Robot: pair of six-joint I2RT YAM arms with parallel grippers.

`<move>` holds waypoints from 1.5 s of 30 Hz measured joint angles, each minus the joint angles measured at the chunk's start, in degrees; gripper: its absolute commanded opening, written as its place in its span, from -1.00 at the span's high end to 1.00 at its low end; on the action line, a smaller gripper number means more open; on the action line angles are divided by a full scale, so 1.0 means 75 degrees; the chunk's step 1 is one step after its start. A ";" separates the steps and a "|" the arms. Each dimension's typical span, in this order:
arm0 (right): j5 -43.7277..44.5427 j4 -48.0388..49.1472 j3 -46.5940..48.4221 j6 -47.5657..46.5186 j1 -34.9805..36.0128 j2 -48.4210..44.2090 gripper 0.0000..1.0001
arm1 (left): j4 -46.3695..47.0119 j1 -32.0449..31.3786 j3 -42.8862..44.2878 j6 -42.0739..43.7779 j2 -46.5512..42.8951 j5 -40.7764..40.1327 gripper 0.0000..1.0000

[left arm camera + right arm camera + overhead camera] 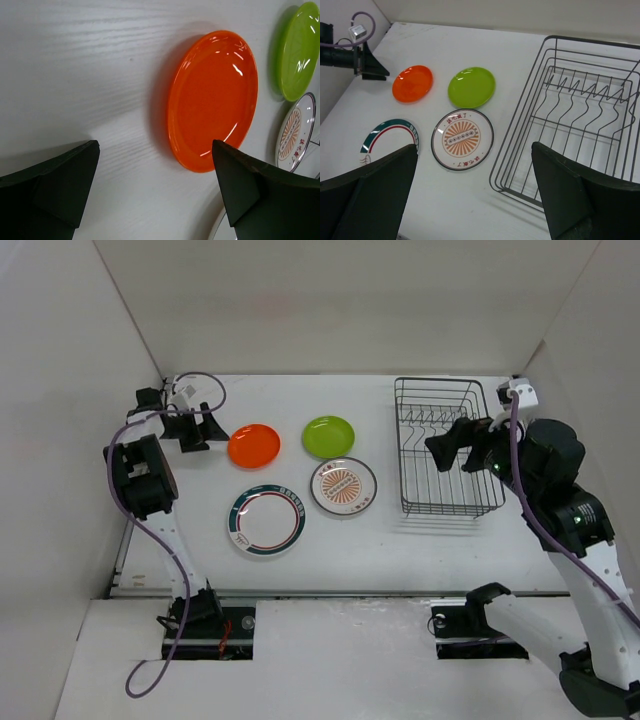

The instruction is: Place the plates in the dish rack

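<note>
Four plates lie flat on the white table: an orange plate (254, 445) (212, 97) (412, 83), a lime green plate (328, 436) (471, 87), a white plate with a dark green rim (266, 520) (390, 138) and a white plate with an orange-brown pattern (343, 486) (462, 138). The dark wire dish rack (447, 448) (580, 115) stands at the right, with no plate in it. My left gripper (210, 425) (155, 175) is open, low, just left of the orange plate. My right gripper (450, 445) (475, 200) is open, held above the rack's middle.
White walls close in the table on the left, back and right. The left arm's cable (200, 380) loops near the back left corner. The table's front edge (330, 590) runs below the plates.
</note>
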 measured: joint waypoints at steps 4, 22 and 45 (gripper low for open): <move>0.0000 0.0108 -0.0099 0.0099 0.0160 -0.0006 -1.00 | 0.0067 -0.0251 0.0481 -0.0073 0.0353 0.0122 -0.83; 0.0513 0.0137 -0.0283 0.0259 0.0988 0.0335 -1.00 | 0.0137 -0.0533 0.0973 0.0096 0.0877 0.0542 -0.25; 0.0656 0.0825 -0.0723 0.0291 0.1364 0.0574 -1.00 | 0.0041 -0.0676 0.0516 -0.0026 0.0889 0.0466 1.00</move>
